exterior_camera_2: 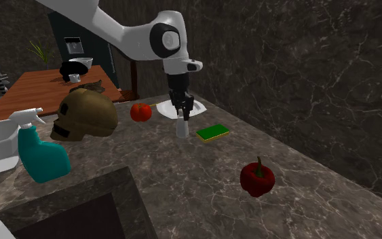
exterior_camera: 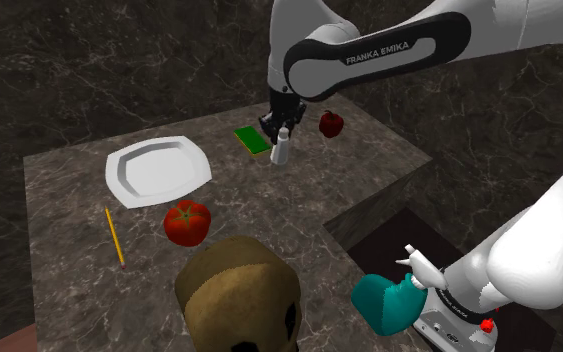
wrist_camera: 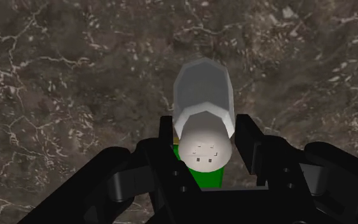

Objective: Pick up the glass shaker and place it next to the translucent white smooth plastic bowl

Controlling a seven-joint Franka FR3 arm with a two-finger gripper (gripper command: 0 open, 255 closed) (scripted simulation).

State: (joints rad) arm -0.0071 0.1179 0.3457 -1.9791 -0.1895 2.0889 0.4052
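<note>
The glass shaker is a small pale, upright bottle with a rounded white cap, standing near the far side of the dark marble counter. My black gripper comes down on it from above, and its fingers press against the shaker's shoulders on both sides. In the second exterior view the shaker hangs just under the gripper, its base at or just above the counter. The shallow white bowl lies well to the shoulder view's left of the shaker; its rim shows behind the gripper.
A green sponge lies right beside the shaker. A red pepper, a tomato, a yellow pencil, a brown skull-shaped object and a teal spray bottle are around. The counter drops off in a notch near the stand.
</note>
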